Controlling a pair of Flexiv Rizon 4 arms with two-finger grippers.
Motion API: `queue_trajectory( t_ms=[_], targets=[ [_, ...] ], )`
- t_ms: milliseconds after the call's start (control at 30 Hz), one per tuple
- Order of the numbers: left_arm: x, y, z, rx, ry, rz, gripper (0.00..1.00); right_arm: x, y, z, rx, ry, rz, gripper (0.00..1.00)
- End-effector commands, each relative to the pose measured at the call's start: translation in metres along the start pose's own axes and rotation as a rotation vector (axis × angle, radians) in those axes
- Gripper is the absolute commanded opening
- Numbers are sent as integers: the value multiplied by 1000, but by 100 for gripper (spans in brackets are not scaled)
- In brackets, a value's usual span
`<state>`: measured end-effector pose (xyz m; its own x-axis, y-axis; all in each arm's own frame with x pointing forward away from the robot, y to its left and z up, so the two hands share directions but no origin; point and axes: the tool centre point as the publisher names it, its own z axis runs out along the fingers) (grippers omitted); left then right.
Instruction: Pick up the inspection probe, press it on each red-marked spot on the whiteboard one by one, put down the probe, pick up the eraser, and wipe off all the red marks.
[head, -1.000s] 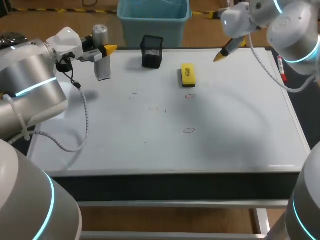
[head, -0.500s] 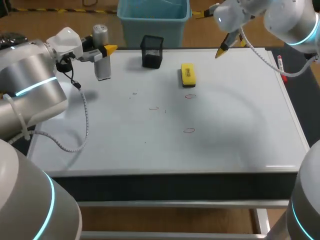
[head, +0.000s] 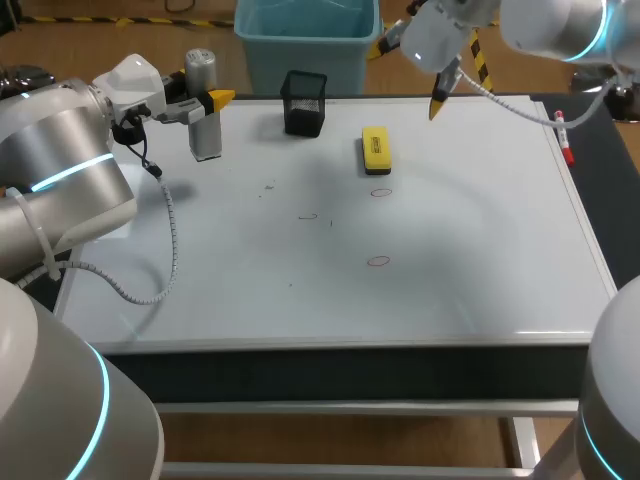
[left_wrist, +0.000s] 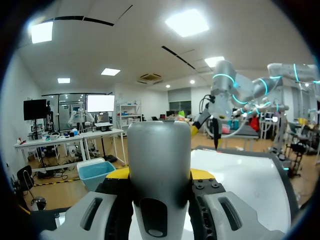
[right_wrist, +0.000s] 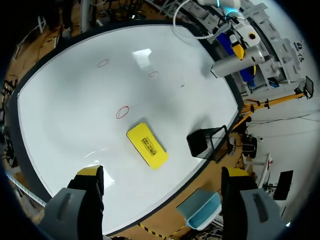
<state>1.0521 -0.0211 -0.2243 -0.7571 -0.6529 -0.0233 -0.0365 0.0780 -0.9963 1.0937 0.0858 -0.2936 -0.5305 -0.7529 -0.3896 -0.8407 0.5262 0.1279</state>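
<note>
The silver inspection probe (head: 204, 130) stands upright over the whiteboard's (head: 470, 250) far left part, and my left gripper (head: 207, 103) is shut on it. In the left wrist view the probe (left_wrist: 160, 165) fills the gap between the fingers. The yellow eraser (head: 375, 150) lies flat near the far edge. Three small red marks (head: 380, 193), (head: 377, 261), (head: 308, 215) sit mid-board. My right gripper (right_wrist: 162, 172) hangs open and empty above the far edge; the eraser (right_wrist: 146, 145) lies below and ahead of it. One right fingertip (head: 439, 102) shows beyond the eraser.
A black mesh pen holder (head: 304, 102) stands at the far edge between the probe and the eraser. A red marker (head: 563, 135) lies along the board's right rim. The near half of the board is bare white but for one red mark.
My right arm has swung left along the far edge, bringing its open gripper closer to the eraser. The left arm and the probe have stayed where they were.
</note>
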Motion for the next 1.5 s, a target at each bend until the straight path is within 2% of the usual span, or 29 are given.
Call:
queue_trajectory(
  t_ms=[33, 200, 300, 433, 600, 1067, 1267, 1500],
  targets=[
    [1, -1, 0, 3, -5, 1, 0, -3, -7, 10, -18, 367, -38, 100],
    [1, -1, 0, 3, -5, 1, 0, 2, -5, 21, -65, 423, -124, 100],
    [1, -1, 0, 3, -5, 1, 0, 9, -5, 31, -59, 488, -175, 100],
    [1, -1, 0, 3, -5, 1, 0, 15, -3, 40, -74, 522, -216, 100],
    [1, -1, 0, 3, -5, 1, 0, 21, -1, 52, -87, 524, -232, 100],
    [1, -1, 0, 3, -5, 1, 0, 43, 19, 82, -145, 506, -409, 100],
    [1, -1, 0, 3, -5, 1, 0, 43, 15, 87, -147, 459, -400, 100],
    [1, -1, 0, 3, -5, 1, 0, 34, 16, 97, -128, 430, -369, 100]
  ],
)
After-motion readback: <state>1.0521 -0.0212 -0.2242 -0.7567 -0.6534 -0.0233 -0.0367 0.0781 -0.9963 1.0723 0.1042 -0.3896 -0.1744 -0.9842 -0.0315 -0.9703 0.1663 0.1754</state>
